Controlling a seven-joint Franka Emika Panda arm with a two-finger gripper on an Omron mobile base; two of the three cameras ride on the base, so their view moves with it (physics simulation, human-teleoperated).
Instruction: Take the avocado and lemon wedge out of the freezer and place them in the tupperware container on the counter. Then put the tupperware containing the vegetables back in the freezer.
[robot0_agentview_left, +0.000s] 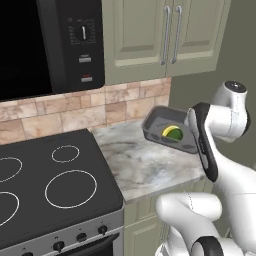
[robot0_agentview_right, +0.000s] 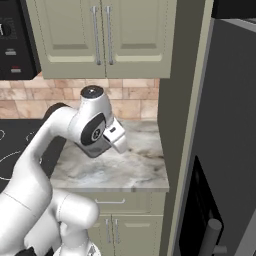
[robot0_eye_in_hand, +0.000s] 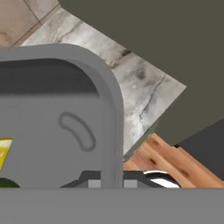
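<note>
The claw (robot0_eye_in_hand: 112, 183) is closed tight on the rim of the tupperware container (robot0_agentview_left: 156, 121), held tilted above the countertop (robot0_agentview_left: 145, 165). The lemon wedge (robot0_agentview_left: 172, 132) lies inside.

A black stovetop (robot0_agentview_left: 45, 190) sits below a microwave (robot0_agentview_left: 50, 42), beside olive upper cabinets (robot0_agentview_left: 165, 35) and tile backsplash (robot0_agentview_left: 100, 110).

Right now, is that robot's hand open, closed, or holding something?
End effector: shut on the rim of the tupperware container, which holds the lemon wedge and the avocado.
</note>
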